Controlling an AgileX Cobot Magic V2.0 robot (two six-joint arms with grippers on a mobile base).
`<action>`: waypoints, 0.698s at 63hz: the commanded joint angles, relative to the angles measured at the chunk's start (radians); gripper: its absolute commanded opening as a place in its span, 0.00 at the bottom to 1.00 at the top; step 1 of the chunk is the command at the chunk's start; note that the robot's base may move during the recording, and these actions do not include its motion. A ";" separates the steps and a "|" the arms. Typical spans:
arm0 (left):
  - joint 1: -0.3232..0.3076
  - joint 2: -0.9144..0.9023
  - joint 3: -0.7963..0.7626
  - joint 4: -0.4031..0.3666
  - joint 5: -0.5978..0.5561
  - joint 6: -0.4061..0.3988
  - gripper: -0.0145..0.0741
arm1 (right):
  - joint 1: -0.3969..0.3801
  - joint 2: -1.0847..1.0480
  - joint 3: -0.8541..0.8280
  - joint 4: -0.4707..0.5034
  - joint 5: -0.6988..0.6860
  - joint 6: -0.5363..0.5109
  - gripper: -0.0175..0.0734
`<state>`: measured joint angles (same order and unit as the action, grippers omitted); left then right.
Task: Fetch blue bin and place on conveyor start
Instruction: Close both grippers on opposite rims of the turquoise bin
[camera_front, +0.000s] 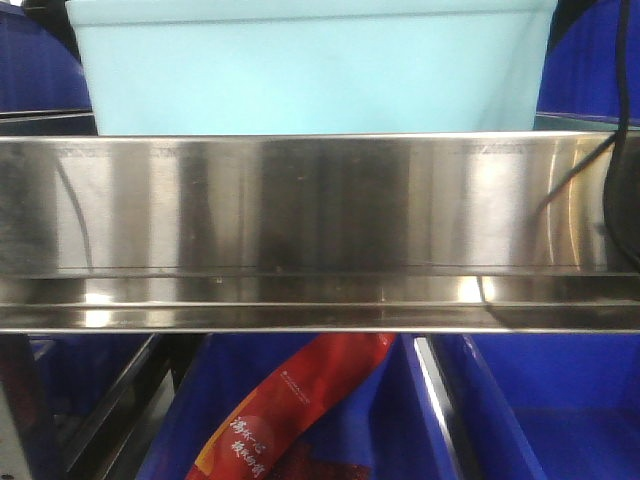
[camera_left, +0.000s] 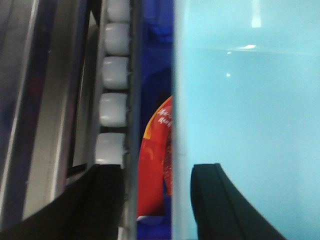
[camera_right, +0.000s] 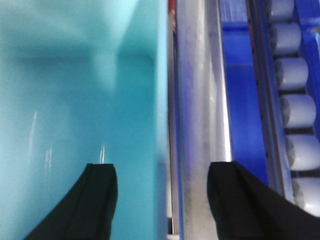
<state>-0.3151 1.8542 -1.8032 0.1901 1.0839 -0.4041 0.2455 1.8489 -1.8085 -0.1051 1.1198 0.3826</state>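
A: So, where is the blue bin (camera_front: 310, 70)?

B: In the front view its pale wall shows above and behind the front rail of the steel shelf (camera_front: 320, 210). There are dark blue bins (camera_front: 40, 60) to either side of it.

A: And the left hand (camera_left: 156, 170)?

B: It is wide open across one side wall of the bin. One black finger (camera_left: 220, 205) hangs inside the tub, over its pale floor. The other is outside, over a metal rail and a row of grey rollers (camera_left: 112, 75). The thin wall runs up between the two, nearer the inside finger, and neither finger presses on it. The hand holds nothing.

A: The right hand (camera_right: 162, 170)?

B: Much the same at the opposite wall. It is spread wide, with one finger (camera_right: 100, 200) inside the tub and the other outside over the steel rail. The wall stands about midway between them, with a gap on each side, so this hand grips nothing either. Beyond its outer finger come a strip of dark blue and more rollers.

A: Anything else near the hands?

B: A red packet (camera_front: 300, 400) with pale lettering lies against dark blue plastic below the shelf. From the left wrist it shows between the fingers, just outside the bin's wall. A black cable (camera_front: 620, 120) hangs down the right edge of the front view.
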 joint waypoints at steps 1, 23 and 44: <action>0.004 0.000 -0.015 -0.006 0.010 0.012 0.44 | -0.006 -0.006 -0.021 0.000 0.005 0.001 0.52; 0.014 0.032 -0.048 -0.012 0.064 0.030 0.43 | -0.006 0.012 -0.050 0.001 0.032 0.001 0.52; 0.014 0.032 -0.048 -0.033 0.049 0.030 0.43 | -0.004 0.021 -0.050 0.002 0.039 -0.010 0.52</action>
<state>-0.3074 1.8876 -1.8417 0.1694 1.1388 -0.3773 0.2455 1.8748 -1.8517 -0.0977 1.1580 0.3826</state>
